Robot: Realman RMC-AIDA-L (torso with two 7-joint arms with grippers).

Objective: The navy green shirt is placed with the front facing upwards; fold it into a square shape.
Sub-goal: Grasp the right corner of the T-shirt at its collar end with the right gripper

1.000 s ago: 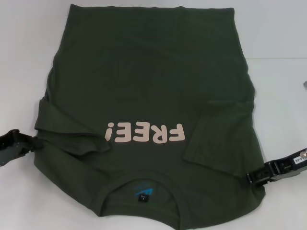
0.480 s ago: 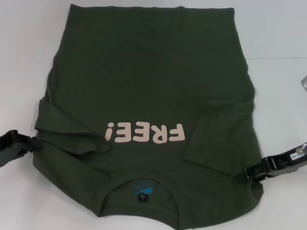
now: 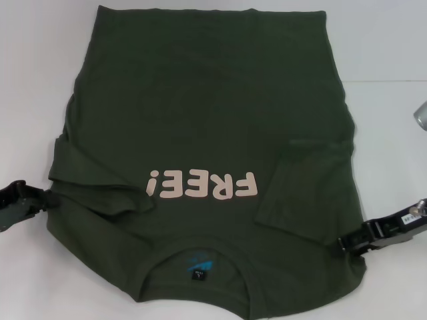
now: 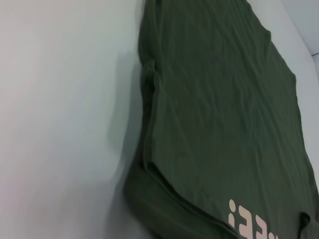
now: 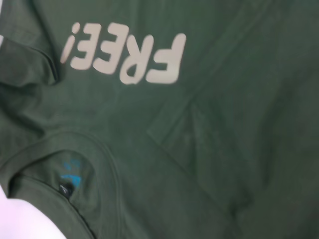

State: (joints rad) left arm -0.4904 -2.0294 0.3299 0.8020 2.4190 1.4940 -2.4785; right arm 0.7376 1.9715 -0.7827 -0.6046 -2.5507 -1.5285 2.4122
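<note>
The navy green shirt (image 3: 207, 113) lies front up on the white table, its collar nearest me. Its pink "FREE!" lettering (image 3: 203, 185) reads upside down. Both short sleeves are folded in over the chest. A blue neck label (image 3: 199, 267) shows inside the collar. My left gripper (image 3: 45, 199) sits low at the shirt's left shoulder edge, touching the cloth. At the right shoulder edge my right gripper (image 3: 343, 243) reaches slightly over the fabric. The right wrist view shows the lettering (image 5: 127, 55), the collar label (image 5: 67, 174) and a folded sleeve. The left wrist view looks along the shirt's left side (image 4: 214, 99).
White table (image 3: 33, 80) surrounds the shirt on the left, right and far sides. A small grey object (image 3: 420, 115) pokes in at the right edge. The shirt's hem lies near the far edge of the table.
My right gripper has slid a little inward onto the shirt's right shoulder edge, and the cloth there has shifted slightly. The left gripper has barely moved.
</note>
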